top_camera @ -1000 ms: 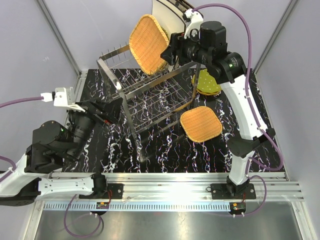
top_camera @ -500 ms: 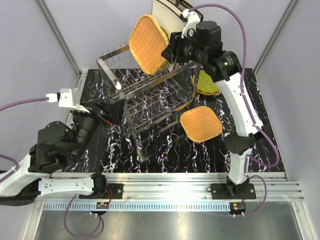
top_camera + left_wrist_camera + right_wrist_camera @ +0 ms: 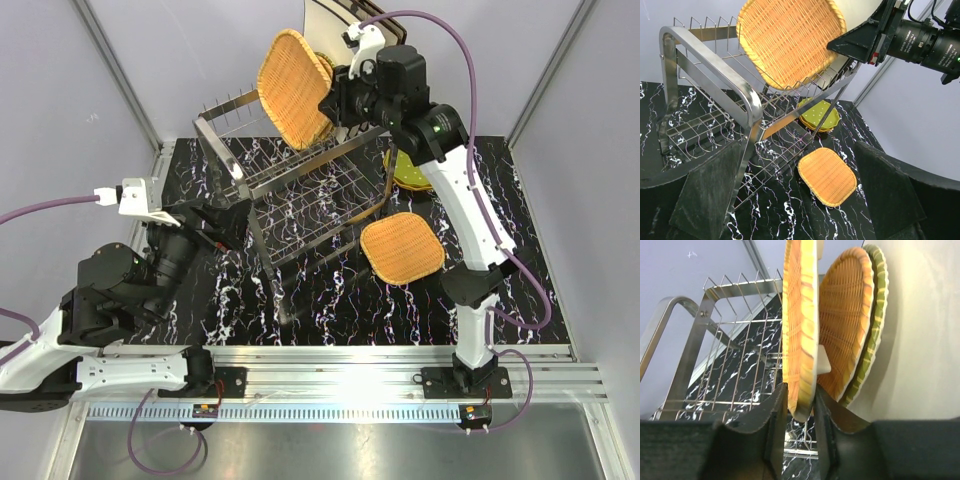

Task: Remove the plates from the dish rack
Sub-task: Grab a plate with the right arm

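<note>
Grasp step: the right claw (image 3: 799,396) is clamped on the rim of a wicker plate (image 3: 799,315) standing in the rack (image 3: 300,200), top centre of the overhead view. The left claw (image 3: 225,222) gapes idle at lower left. The next move likely calls for lifting the plate straight clear of the prongs.

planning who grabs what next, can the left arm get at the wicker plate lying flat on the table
Probably not cleanly: the dish rack stands between the left gripper and that wicker plate, which lies beyond it to the right.
</note>
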